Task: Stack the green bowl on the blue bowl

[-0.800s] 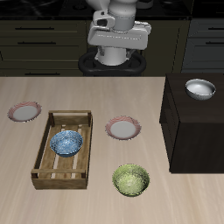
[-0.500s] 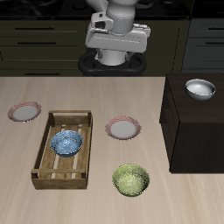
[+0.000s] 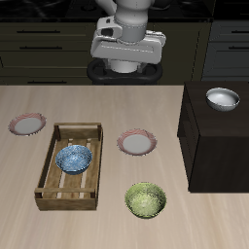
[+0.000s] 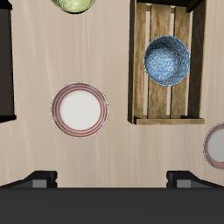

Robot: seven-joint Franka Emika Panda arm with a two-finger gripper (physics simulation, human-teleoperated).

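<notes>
Gripper (image 4: 110,179) raised high at the table's back, fingers spread wide, holding nothing. Green bowl (image 3: 145,199) near the front edge, on bare table. Blue bowl (image 3: 74,159) inside a wooden crate (image 3: 49,167). Best to descend squarely over the green bowl's rim, pinching one wall

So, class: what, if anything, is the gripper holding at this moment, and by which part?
Nothing. The gripper is open and empty, up above the table; the green bowl sits untouched near the front edge.
</notes>
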